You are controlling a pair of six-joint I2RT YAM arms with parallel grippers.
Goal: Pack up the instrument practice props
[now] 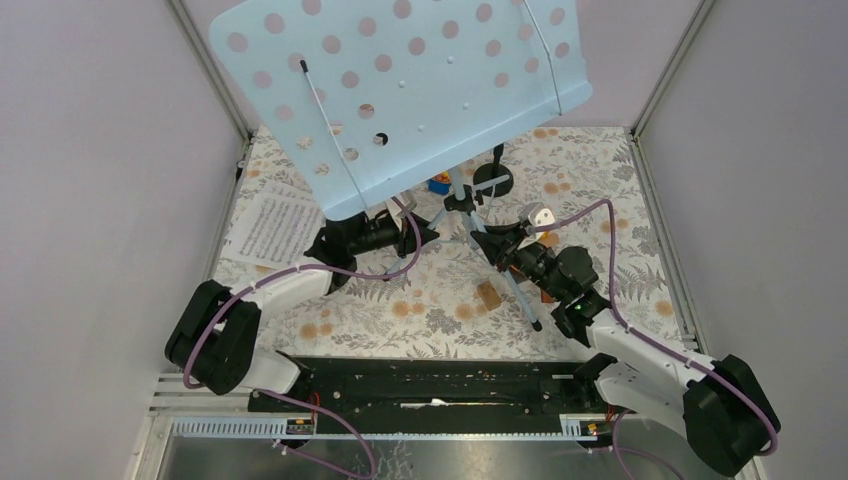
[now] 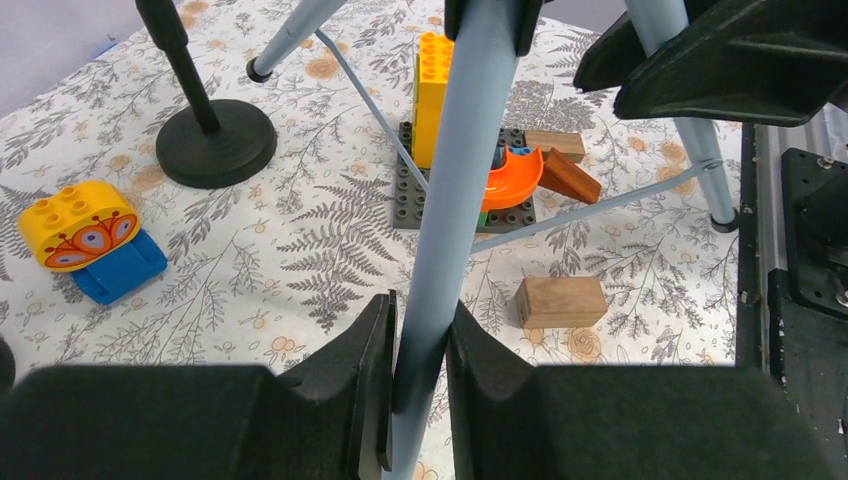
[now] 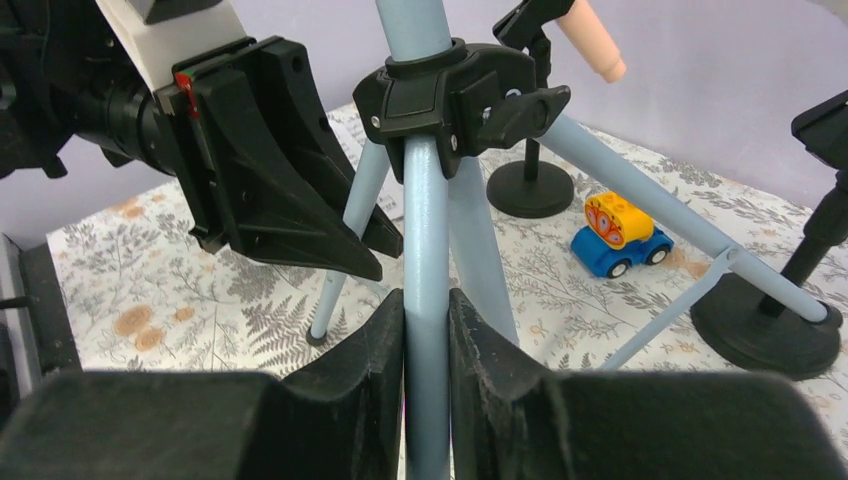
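The light-blue perforated music rack [image 1: 400,90] stands tilted over the mat on its tripod legs [image 1: 515,285]. My left gripper [image 1: 428,232] [image 2: 420,320] is shut on a light-blue stand tube [image 2: 460,200]. My right gripper [image 1: 483,240] [image 3: 427,310] is shut on the stand's central tube [image 3: 427,230] just below the black clamp hub [image 3: 450,95]. White sheet-music pages [image 1: 270,225] lie at the left. A pink microphone [image 3: 592,42] sits in a black round-based mic holder [image 3: 530,185] [image 2: 215,140]. A second holder base [image 3: 765,325] stands at the right. The white microphone is out of view.
Toy blocks lie on the floral mat: a yellow-and-blue car [image 2: 90,240] [image 3: 620,235], a yellow brick on a grey plate [image 2: 432,90] and brown wooden blocks [image 2: 561,300] [image 1: 489,294]. Grey walls [image 1: 120,150] close in both sides. A black rail [image 1: 430,385] runs along the near edge.
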